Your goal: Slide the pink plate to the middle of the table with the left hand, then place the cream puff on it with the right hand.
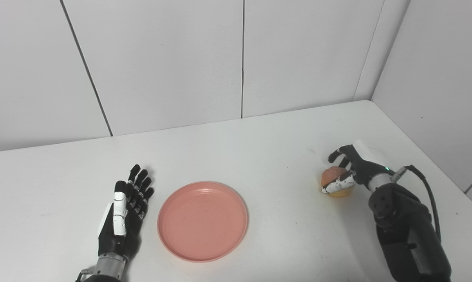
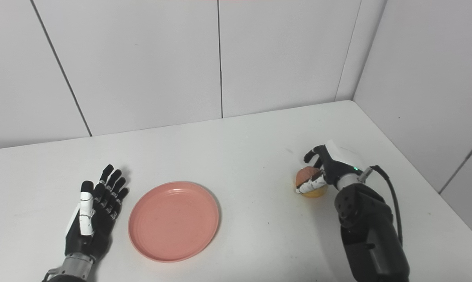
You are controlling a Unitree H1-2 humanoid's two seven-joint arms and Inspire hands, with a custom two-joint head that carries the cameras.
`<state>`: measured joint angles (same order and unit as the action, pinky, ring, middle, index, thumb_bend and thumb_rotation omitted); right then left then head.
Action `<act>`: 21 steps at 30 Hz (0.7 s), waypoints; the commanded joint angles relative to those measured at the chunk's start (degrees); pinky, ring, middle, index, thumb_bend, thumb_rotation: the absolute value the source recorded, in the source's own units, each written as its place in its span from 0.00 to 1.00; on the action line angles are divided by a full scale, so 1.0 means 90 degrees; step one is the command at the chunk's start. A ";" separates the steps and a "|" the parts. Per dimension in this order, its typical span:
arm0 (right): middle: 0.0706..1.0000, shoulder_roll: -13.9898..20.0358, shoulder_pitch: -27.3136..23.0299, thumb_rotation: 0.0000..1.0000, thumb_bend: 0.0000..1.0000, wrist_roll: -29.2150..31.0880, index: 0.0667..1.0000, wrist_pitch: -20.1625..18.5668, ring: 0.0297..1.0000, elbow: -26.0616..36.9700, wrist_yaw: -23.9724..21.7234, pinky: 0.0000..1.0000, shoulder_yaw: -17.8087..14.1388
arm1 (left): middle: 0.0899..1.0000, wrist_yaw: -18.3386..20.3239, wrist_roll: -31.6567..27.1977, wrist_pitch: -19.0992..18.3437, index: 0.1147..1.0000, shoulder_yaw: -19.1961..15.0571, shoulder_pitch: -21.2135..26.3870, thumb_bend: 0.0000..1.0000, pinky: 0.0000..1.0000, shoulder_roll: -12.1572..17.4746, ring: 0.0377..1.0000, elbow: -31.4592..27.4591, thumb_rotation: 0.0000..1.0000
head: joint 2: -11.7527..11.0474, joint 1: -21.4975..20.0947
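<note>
Pink plate [image 1: 203, 221]: flat on the white tabletop [image 1: 259, 141], near the middle, empty.
Cream puff [image 1: 336, 182]: right of the plate, well apart from it.
Right hand [image 1: 347, 168]: fingers wrapped around the puff.
Left hand [image 1: 124, 209]: just beside the plate's left rim, fingers spread, holding nothing.

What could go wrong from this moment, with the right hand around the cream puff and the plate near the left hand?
1. The right hand wraps the cream puff with only some fingers; the soft pastry might be squashed or slip out when lifted.
2. The pink plate lies some way left of the puff, so the carry is long and a drop on the table seems possible.
3. The open left hand rests close beside the plate and might nudge it.
</note>
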<state>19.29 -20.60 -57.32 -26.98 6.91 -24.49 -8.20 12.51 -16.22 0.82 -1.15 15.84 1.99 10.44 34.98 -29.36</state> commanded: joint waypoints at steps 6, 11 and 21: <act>0.43 -0.0006 -0.0080 0.00 0.51 0.0206 0.49 0.0029 0.36 0.0030 0.1158 0.29 0.0018 | 1.00 0.0012 -0.0031 -0.0172 0.98 -0.0013 -0.0239 0.78 1.00 0.0033 1.00 0.0028 0.98 | -0.0003 -0.0035; 0.47 -0.0080 -0.0078 0.00 0.52 0.0507 0.45 0.0060 0.40 0.0042 0.1831 0.30 0.0026 | 0.99 0.0038 -0.0037 -0.0142 0.98 0.0000 -0.0246 0.79 1.00 0.0024 1.00 0.0049 0.98 | 0.0006 0.0002; 0.35 -0.0258 -0.0026 0.00 0.52 0.1431 0.45 0.0422 0.26 0.0398 0.2678 0.19 0.0105 | 0.99 -0.0039 0.0112 -0.0094 0.97 0.0083 -0.0339 0.77 1.00 -0.0066 0.99 -0.0112 0.98 | 0.0030 0.0411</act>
<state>16.53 -19.52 -45.84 -26.16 7.62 -2.35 -7.34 12.28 -15.87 0.68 -0.82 14.94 1.57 9.14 35.33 -26.28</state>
